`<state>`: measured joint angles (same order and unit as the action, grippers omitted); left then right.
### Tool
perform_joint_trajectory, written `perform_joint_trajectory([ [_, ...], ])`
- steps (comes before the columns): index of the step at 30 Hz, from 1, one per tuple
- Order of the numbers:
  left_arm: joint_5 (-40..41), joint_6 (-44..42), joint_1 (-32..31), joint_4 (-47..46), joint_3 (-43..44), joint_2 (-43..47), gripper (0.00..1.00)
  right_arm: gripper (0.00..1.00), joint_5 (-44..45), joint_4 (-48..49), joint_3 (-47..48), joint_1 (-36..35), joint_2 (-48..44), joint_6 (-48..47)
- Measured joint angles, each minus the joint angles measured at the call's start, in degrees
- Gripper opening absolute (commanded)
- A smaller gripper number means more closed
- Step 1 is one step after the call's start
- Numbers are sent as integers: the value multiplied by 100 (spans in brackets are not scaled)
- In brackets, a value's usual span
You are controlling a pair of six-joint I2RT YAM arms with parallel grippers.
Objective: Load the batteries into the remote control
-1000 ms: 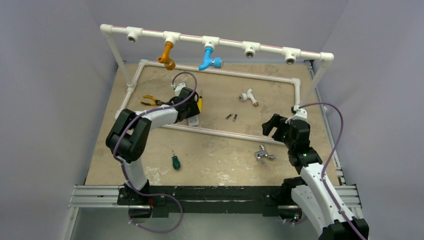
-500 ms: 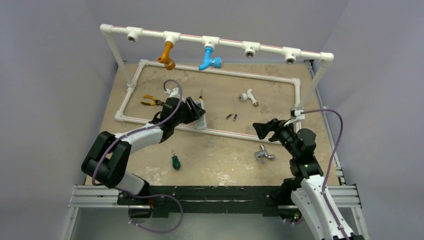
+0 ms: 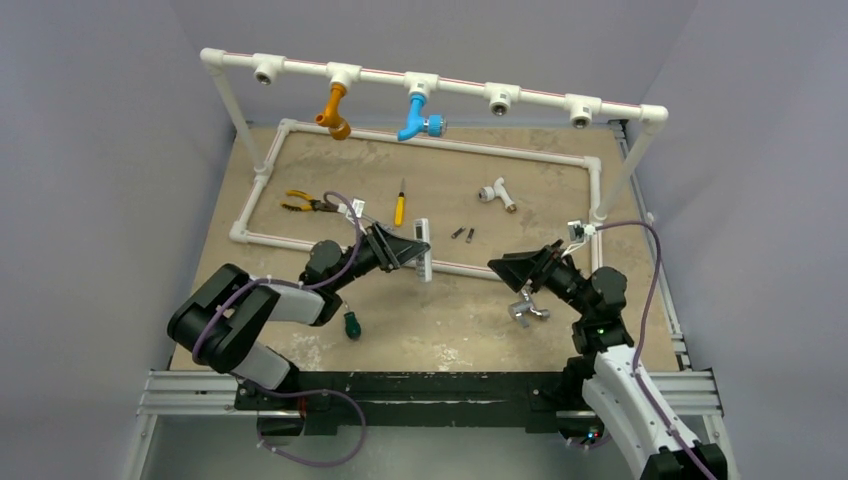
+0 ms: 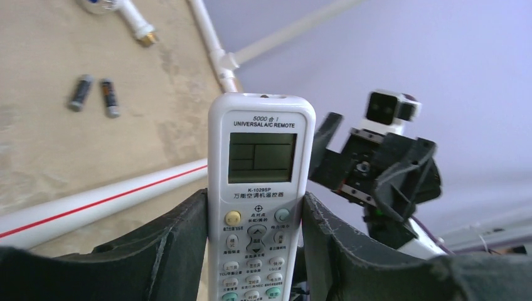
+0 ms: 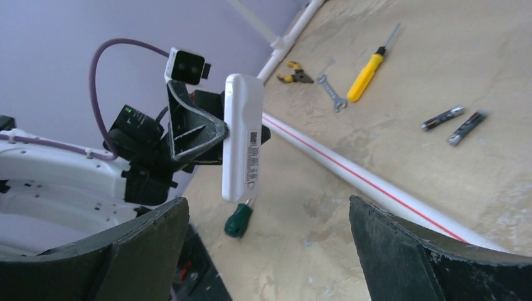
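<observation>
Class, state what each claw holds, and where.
Left claw grips the remote control by its two long edges, near mid-length; right claw holds nothing.

The left gripper [image 3: 408,250] clamps the remote control [image 3: 423,240] by its sides, holding it on its long edge in the air above the near rail of the white pipe frame [image 3: 300,244]; the right gripper [image 3: 505,269] faces it from the right, close but apart, with its jaws spread; the batteries [image 3: 462,234] lie side by side on the table [image 3: 440,320] inside the frame, just beyond the remote; a yellow screwdriver [image 3: 399,205] and pliers [image 3: 300,203] lie further left; a green screwdriver [image 3: 351,323] and a metal tap fitting [image 3: 527,310] lie outside the frame.
</observation>
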<state>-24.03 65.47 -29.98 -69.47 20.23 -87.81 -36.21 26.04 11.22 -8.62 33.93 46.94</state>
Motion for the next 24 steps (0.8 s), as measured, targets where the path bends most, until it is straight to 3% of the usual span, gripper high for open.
perform_joint_trajectory([
  [8, 26, 313, -505, -581, 4, 479, 0, 99, -728, 1156, -208, -120, 369, 903],
  [19, 138, 498, -1237, -625, 640, 479, 0, 99, -809, 1716, 122, -1397, 1064, 1163],
  [24, 179, 503, -1427, -629, 713, 466, 0, 99, -756, 2173, 131, -1552, 1309, 1386],
])
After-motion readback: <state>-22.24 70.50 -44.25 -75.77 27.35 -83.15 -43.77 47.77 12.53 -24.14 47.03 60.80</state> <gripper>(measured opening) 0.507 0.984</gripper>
